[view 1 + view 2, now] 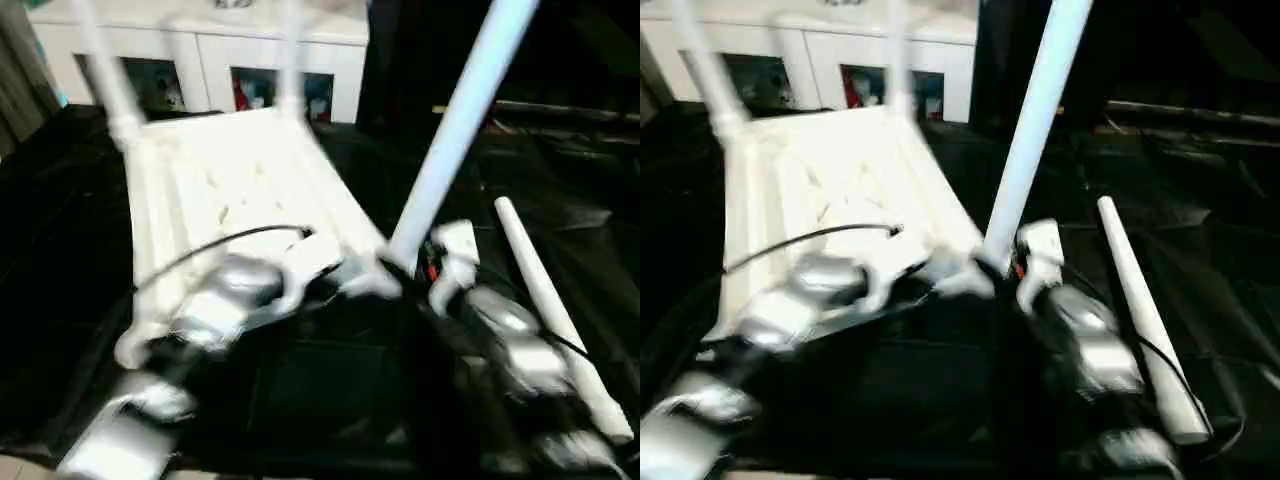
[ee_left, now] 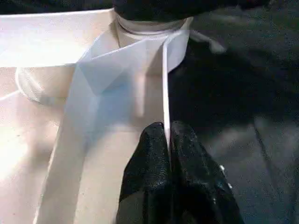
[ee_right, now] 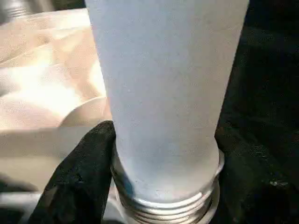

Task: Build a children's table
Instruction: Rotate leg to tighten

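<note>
The white table top (image 1: 230,190) lies upside down on the black cloth, ribbed underside up. Two white legs (image 1: 105,70) (image 1: 290,50) stand in its far corner sockets. A third leg (image 1: 455,130) leans over the near right corner, and my right gripper (image 3: 163,140) is shut around it just above its threaded end (image 3: 163,210). My left gripper (image 2: 167,128) is shut on the thin rim of the top, close to a round corner socket (image 2: 149,28). The fourth leg (image 1: 550,300) lies loose on the cloth to the right of my right arm.
The black-draped table (image 1: 60,250) carries everything. A white cabinet with glass doors (image 1: 200,60) stands behind it. A black cable (image 1: 220,245) arcs over the top from my left forearm.
</note>
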Motion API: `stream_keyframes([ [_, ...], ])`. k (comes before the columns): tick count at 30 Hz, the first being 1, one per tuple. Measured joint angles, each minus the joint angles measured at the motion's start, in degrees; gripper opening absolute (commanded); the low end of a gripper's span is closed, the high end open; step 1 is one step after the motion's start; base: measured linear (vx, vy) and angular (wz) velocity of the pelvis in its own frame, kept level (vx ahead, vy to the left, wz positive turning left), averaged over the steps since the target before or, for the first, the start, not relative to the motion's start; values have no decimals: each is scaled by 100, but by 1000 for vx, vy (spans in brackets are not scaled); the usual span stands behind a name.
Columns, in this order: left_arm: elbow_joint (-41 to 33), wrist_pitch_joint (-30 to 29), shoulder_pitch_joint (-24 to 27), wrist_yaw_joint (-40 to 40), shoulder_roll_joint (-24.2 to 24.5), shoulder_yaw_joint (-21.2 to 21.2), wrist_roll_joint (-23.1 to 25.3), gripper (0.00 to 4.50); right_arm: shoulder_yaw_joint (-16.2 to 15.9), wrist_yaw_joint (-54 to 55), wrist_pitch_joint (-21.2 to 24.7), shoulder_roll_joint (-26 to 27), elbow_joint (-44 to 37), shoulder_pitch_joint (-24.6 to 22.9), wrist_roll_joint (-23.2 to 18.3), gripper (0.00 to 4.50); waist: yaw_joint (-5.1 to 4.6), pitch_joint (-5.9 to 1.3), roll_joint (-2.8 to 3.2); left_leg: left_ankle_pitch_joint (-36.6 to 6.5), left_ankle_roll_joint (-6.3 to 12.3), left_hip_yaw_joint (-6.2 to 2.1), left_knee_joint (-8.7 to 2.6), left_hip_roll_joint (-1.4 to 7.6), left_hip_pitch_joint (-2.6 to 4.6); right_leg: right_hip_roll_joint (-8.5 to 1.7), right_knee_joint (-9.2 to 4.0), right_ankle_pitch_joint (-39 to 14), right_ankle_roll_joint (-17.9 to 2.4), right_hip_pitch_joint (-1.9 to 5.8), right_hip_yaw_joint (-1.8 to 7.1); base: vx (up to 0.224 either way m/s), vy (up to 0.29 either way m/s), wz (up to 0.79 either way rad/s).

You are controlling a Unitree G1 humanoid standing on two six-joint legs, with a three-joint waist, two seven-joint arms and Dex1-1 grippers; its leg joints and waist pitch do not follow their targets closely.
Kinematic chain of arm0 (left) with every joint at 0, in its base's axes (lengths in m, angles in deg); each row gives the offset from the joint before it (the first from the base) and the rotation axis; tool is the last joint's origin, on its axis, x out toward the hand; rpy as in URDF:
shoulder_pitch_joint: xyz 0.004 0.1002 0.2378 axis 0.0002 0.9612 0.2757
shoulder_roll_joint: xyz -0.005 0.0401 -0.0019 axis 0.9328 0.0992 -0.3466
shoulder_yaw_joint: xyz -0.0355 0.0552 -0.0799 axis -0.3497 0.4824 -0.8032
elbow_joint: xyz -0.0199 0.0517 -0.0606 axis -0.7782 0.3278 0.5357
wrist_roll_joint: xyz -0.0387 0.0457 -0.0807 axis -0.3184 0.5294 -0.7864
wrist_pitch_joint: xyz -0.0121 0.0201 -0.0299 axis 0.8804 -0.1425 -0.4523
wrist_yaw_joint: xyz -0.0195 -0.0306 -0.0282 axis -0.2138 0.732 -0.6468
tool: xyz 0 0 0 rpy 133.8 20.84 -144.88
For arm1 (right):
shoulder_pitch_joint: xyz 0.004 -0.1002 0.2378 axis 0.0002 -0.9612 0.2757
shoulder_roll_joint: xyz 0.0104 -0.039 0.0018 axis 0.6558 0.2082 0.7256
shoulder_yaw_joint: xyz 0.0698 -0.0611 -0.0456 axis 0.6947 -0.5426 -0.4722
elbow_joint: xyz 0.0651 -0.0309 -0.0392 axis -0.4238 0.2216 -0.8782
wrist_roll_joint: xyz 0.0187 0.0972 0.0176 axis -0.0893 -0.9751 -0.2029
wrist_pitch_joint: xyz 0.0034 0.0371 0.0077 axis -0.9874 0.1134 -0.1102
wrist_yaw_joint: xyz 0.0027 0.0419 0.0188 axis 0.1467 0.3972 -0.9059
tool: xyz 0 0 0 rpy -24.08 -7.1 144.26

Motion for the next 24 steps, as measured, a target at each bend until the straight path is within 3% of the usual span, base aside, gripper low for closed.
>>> stream_keyframes([
  [5,167,-80,-65,630,-329,-53,170,0,114,914,-202,335,740,546,190,272,-46,-14,3,0,0,-4,0,-1,1,0,-5,2,-4,7,-3,0,0,0],
  [10,166,-97,-61,636,-314,-84,171,0,117,949,-423,394,1017,658,236,272,-91,-22,1,0,1,-6,0,-1,0,1,-9,0,0,9,-5,0,0,0],
  [11,166,-97,-61,636,-300,-87,170,0,146,908,-498,409,1105,690,234,328,-99,-22,1,0,1,-6,0,0,1,1,-9,1,0,9,-5,0,0,0],
  [14,157,-96,-60,602,-290,-88,165,0,207,789,-591,404,1295,745,210,345,-97,-23,1,0,1,-9,-1,0,-1,1,-9,0,0,9,-9,0,0,0],
  [18,-6,-83,4,306,-177,-61,152,0,130,395,-602,231,1275,602,224,388,-71,-24,7,0,2,-16,-2,1,-10,1,-15,-1,1,4,-18,0,0,0],
  [24,-285,399,208,-655,394,94,3,0,-154,-1109,-462,-374,406,-32,108,388,-39,-24,18,0,3,-21,-7,2,-10,1,-19,-4,6,2,-25,0,0,0],
])
